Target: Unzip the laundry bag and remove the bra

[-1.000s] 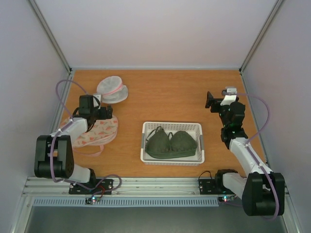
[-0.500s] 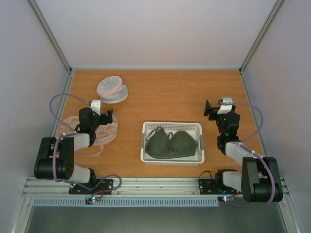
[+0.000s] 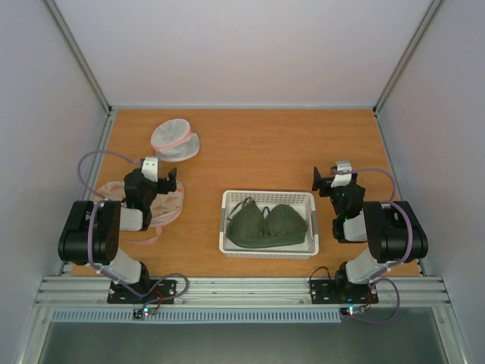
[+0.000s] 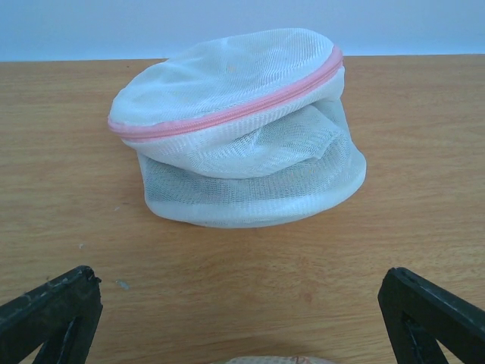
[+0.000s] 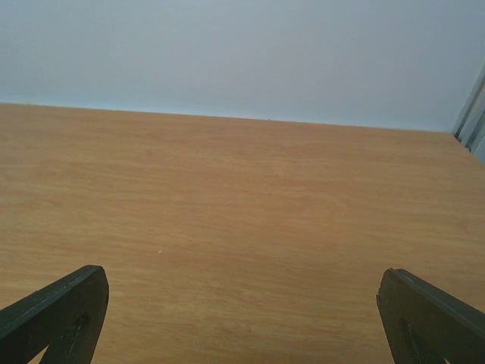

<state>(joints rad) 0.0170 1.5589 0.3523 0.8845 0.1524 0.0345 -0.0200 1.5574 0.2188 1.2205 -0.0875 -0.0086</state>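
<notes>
1. Top external view, far left: a bra lies flat on the table. Its printed cream lobes are partly hidden under the left arm, and its pink loop strap lies toward the near edge.
2. The left gripper hangs over the bra's right lobe. In the left wrist view its fingers sit at the bottom corners, spread wide with nothing between them (only bare wood and a sliver of the bra's edge).
3. Farther back, the laundry bag, a round white mesh pouch, sits slumped, its pink zipper rim tilted, apart from the bra.
4. In the centre, a white basket holds another bra, its two cups side by side, well apart from the bag.
5. On the right, the right gripper hovers just beyond the basket's far right corner. In the right wrist view its fingers are also spread wide and empty, over bare table.
</notes>
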